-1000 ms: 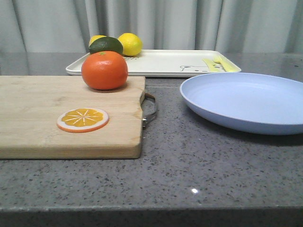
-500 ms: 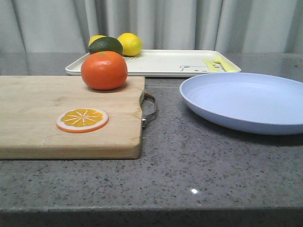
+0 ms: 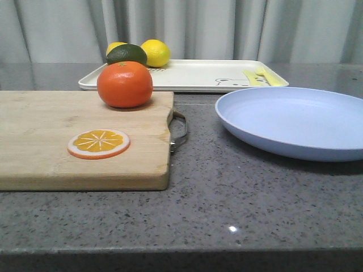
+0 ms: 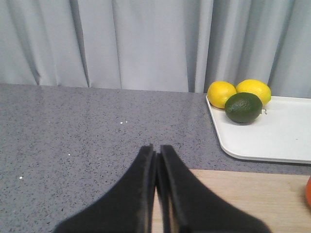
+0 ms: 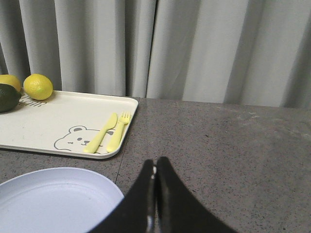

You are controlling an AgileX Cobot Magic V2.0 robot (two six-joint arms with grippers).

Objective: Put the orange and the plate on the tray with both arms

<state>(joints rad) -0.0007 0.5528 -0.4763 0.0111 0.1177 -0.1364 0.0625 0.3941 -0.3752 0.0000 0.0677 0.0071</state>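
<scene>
Nothing is lifted yet: both pincers, left (image 4: 156, 151) and right (image 5: 155, 169), are pressed closed and empty. The orange (image 3: 125, 84) sits on the cutting board (image 3: 45, 141), the plate (image 3: 295, 122) on the desk before the tray (image 3: 193, 75). Next, each must spread and descend.

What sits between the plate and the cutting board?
Front view: only bare grey countertop lies between the plate and the cutting board, apart from the board's metal handle sticking out toward the plate.
</scene>
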